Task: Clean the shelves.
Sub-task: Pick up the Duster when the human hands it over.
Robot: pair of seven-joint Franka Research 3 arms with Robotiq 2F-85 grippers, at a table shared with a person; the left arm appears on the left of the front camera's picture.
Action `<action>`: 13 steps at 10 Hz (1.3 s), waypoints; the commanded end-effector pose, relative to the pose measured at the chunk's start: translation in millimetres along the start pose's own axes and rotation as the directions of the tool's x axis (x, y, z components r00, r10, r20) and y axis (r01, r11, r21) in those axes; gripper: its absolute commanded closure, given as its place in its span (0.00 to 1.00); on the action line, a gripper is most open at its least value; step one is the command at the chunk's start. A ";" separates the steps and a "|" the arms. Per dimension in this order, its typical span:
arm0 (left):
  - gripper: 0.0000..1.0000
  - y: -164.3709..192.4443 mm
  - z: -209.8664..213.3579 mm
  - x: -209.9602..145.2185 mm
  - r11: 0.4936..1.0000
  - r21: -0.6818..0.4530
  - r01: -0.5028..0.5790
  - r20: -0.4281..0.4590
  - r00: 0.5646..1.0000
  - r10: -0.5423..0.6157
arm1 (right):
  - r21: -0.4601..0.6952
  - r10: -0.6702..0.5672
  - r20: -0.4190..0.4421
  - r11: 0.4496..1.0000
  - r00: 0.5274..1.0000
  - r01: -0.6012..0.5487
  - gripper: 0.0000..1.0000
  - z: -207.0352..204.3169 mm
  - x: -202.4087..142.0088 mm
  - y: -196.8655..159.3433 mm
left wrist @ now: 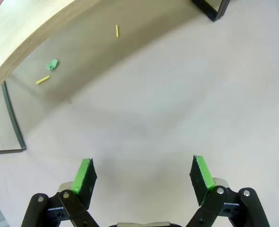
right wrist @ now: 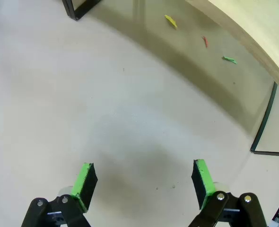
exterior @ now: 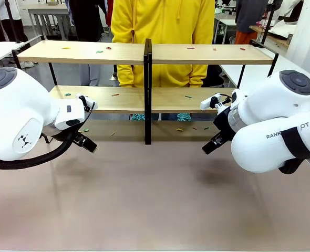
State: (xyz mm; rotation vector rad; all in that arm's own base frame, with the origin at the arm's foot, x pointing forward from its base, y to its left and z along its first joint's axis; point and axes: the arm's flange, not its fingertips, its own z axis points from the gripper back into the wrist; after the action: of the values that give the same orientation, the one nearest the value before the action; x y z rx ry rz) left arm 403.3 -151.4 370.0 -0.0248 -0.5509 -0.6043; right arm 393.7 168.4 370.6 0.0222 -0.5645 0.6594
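Grey-brown tabletop (exterior: 155,199) under two-tier light-wood, black-framed shelves (exterior: 86,52); front view: scraps (exterior: 100,51) on both boards (exterior: 171,98); wrist views: left gripper (left wrist: 143,163), right gripper (right wrist: 143,165) spread wide, empty.

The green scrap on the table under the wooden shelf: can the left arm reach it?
Probably yes. The open left gripper faces the small green scrap across bare grey-brown tabletop, but the light-wood lower shelf board seems to overhang it, so it must slide in low.

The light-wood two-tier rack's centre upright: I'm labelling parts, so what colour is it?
The centre upright is black, clearest in the front view.
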 end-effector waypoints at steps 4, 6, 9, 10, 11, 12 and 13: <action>0.00 2.2 34.6 -11.0 0.990 -0.087 0.109 -0.007 0.994 -0.110 | -0.051 0.053 -0.009 0.997 0.999 -0.053 0.00 30.2 6.0 3.4; 0.00 13.6 118.8 -50.3 0.954 -0.160 0.254 0.108 0.965 -0.239 | 0.102 0.028 0.115 0.994 0.993 -0.040 0.00 106.2 1.5 -13.7; 0.00 42.0 224.4 -116.5 0.982 -0.143 0.122 0.478 0.878 -0.039 | 0.164 -0.209 0.210 0.971 0.955 0.176 0.00 217.4 -14.1 -31.3; 0.00 54.2 241.7 -132.7 0.989 -0.146 0.022 0.615 0.785 0.073 | 0.136 -0.223 0.264 0.972 0.938 0.193 0.00 241.7 -12.7 -33.9; 0.00 55.2 248.9 -139.8 0.989 -0.146 0.001 0.644 0.759 0.094 | 0.100 -0.239 0.303 0.971 0.923 0.219 0.00 260.5 -7.0 -31.3; 0.00 54.2 249.0 -141.5 0.991 -0.132 -0.028 0.643 0.758 0.107 | 0.089 -0.237 0.334 0.971 0.912 0.220 0.00 272.8 -1.2 -27.2; 0.00 53.5 244.8 -138.2 0.991 -0.130 -0.036 0.619 0.777 0.109 | 0.081 -0.256 0.344 0.967 0.903 0.243 0.00 277.8 4.5 -24.3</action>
State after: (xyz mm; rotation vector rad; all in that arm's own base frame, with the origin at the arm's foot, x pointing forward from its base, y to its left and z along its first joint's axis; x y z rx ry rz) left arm 267.2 58.1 638.8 -0.3887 -1.1796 -0.5357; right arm 268.3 83.6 615.8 0.2589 -0.8746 0.4524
